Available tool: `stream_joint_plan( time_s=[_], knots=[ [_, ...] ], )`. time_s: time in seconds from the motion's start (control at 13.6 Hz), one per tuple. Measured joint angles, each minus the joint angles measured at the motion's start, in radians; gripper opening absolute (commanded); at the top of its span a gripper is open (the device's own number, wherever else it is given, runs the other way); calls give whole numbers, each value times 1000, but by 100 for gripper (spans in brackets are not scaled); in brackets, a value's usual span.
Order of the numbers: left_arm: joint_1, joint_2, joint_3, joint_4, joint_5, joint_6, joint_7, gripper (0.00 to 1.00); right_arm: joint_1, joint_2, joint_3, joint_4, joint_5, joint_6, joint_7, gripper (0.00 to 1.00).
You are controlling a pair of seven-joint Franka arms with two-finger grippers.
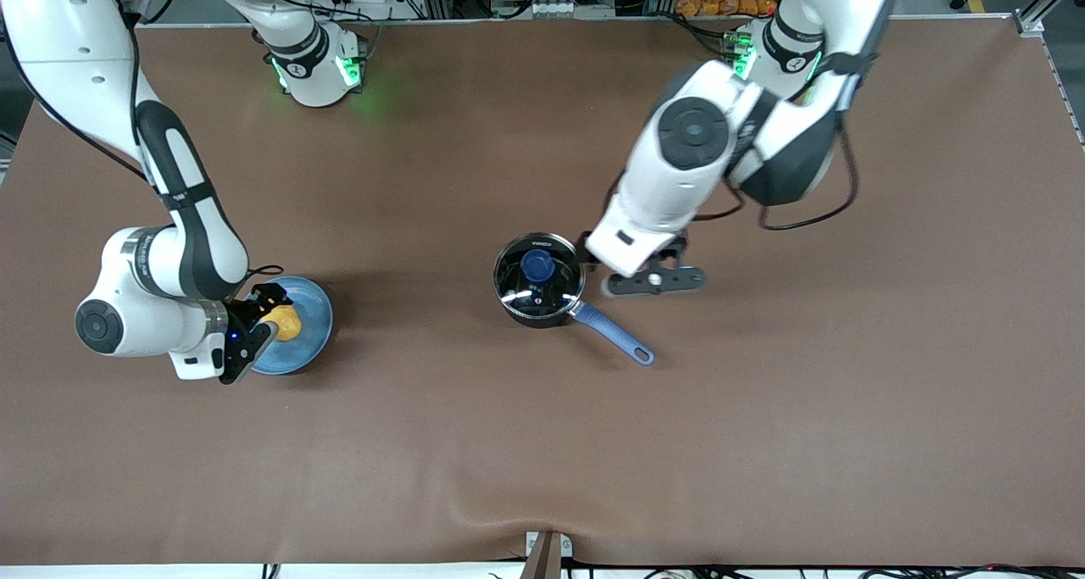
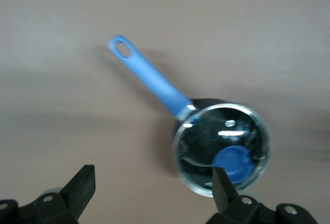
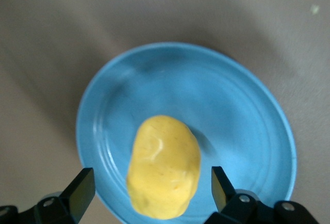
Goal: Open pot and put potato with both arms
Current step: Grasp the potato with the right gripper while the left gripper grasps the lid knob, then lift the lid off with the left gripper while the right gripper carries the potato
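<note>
The black pot [image 1: 539,280] stands mid-table with its glass lid on; the blue knob [image 1: 537,265] tops it and the blue handle [image 1: 612,335] points toward the front camera. My left gripper [image 1: 593,253] hangs open just beside the pot, toward the left arm's end. In the left wrist view the pot [image 2: 221,146] lies next to one finger of the empty left gripper [image 2: 153,188]. The yellow potato [image 1: 288,325] lies on a light-blue plate [image 1: 312,306]. My right gripper [image 1: 268,321] is open over it. In the right wrist view the potato [image 3: 164,164] sits between the open right gripper [image 3: 153,188].
The brown table cover [image 1: 763,435] stretches wide round both objects. The plate [image 3: 232,105] lies toward the right arm's end. A small bracket [image 1: 547,553] sits at the table edge nearest the front camera. Racks and cables line the edge by the arm bases.
</note>
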Motion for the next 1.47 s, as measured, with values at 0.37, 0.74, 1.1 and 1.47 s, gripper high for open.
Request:
stream_joint_plan(
  time_s=[0.37, 0.74, 1.1, 1.47],
  knots=[
    [-109, 133, 5, 27, 0, 116, -267, 100, -11, 33, 0, -27, 7, 45, -6, 60],
    [-159, 185, 12, 35, 0, 145, -533, 100, -11, 32, 2, -26, 9, 49, -18, 7],
    [-200, 214, 53, 36, 0, 187, -601, 100, -8, 25, 12, 40, 41, 31, -20, 5],
    [-210, 232, 61, 37, 0, 188, -604, 96, 7, -3, 17, 78, 68, 20, 53, 3]
  ],
)
